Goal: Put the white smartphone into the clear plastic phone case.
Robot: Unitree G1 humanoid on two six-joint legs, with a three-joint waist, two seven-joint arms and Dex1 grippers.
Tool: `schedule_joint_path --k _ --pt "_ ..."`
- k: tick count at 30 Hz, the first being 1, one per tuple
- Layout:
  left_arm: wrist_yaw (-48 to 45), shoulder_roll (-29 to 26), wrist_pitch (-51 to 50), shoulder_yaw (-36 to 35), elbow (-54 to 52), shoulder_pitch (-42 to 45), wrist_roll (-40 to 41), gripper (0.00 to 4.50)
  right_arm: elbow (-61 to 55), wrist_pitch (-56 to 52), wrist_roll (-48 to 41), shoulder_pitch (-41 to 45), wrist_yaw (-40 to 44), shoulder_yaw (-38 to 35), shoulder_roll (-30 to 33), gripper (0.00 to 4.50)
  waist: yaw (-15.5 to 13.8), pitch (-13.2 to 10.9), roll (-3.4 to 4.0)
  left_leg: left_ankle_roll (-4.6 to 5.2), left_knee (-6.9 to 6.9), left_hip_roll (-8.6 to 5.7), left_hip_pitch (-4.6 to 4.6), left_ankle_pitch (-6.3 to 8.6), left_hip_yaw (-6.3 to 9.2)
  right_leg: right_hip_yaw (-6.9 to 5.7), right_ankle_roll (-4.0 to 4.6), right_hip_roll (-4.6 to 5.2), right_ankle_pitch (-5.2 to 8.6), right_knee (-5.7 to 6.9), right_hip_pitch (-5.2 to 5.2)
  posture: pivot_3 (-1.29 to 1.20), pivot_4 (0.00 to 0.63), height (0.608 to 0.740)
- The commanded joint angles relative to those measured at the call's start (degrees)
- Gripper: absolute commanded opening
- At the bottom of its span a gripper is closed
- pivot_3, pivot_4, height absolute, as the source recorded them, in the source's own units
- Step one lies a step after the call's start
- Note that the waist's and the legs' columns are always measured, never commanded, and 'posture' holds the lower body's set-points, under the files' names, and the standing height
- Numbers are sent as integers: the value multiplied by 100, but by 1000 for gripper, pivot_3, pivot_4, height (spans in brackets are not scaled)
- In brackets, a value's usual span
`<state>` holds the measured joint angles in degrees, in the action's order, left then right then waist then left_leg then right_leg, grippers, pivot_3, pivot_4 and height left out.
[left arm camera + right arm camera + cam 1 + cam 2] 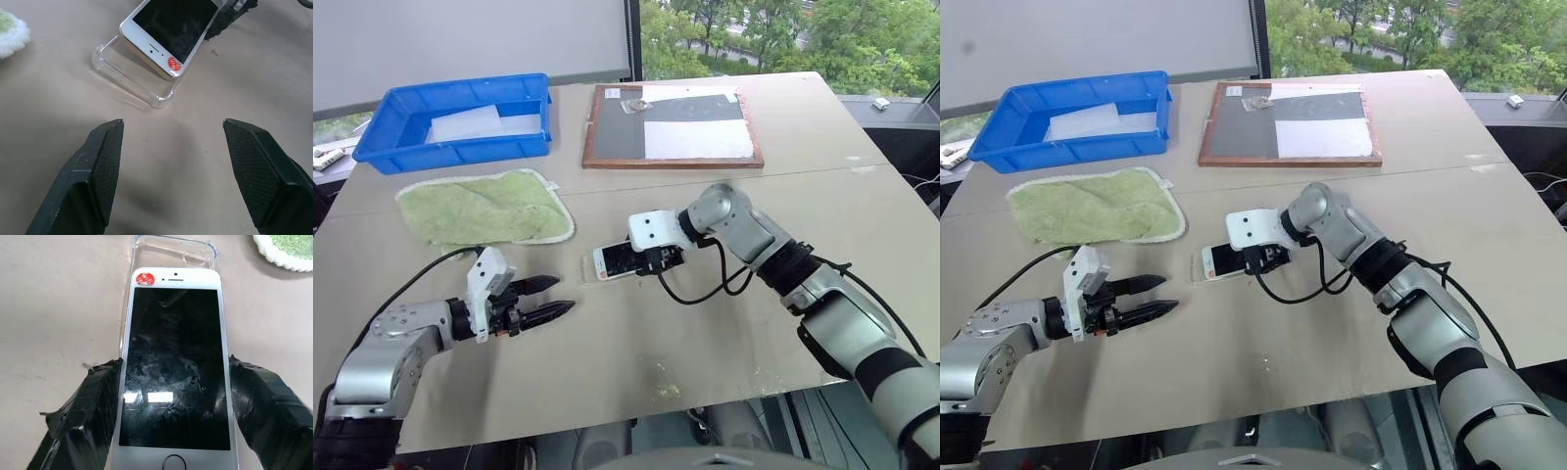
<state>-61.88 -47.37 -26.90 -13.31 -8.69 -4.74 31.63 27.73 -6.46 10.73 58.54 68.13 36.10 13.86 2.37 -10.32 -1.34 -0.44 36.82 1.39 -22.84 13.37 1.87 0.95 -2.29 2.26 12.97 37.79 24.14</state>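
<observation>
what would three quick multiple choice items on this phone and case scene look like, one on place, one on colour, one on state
1. Where is the green cloth?
A. in front of the blue bin
B. inside the bin
C. on the framed board

2. What colour is the sticker on the phone?
A. blue
B. red
C. green

3. How does the left gripper stand?
A. shut on the phone
B. shut on the cloth
C. open, holding nothing

Answers:
1. A, the cloth lies flat on the table just nearer than the bin.
2. B, a red dot sits at the phone's end over the clear case.
3. C, its fingers are spread over bare table; the right gripper flanks the phone.
</observation>
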Motion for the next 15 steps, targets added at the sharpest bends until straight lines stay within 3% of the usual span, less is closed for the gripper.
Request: schedule_joint_path --k 1,8,9,11,15 --pt "84 51 149 -184 -241 -32 23 3366 248 -115 228 109 -7 33 -50 2956 -1 1 -1 0 0 0 1 0 1 0 0 0 0 2 0 0 150 740" --pt "171 119 233 -180 -229 -52 15 3366 188 -348 136 115 408 -19 -133 2954 -2 1 0 0 2 0 6 0 1 0 1 0 0 7 -1 0 150 740" --pt "175 120 244 -179 -227 -60 18 3366 186 -373 137 114 434 -26 -150 3754 -3 1 0 0 2 0 6 0 0 0 1 0 0 7 -1 0 150 740" --pt "169 120 269 -187 -213 -80 20 3366 176 -420 117 107 504 -42 -178 4369 -3 1 1 0 2 -1 6 0 -1 1 1 0 0 6 -1 0 150 740" --pt "165 113 300 -206 -170 -90 24 3366 119 -495 100 74 339 -213 -198 4445 0 1 1 0 1 -1 2 0 -1 2 1 0 0 5 0 0 150 740"
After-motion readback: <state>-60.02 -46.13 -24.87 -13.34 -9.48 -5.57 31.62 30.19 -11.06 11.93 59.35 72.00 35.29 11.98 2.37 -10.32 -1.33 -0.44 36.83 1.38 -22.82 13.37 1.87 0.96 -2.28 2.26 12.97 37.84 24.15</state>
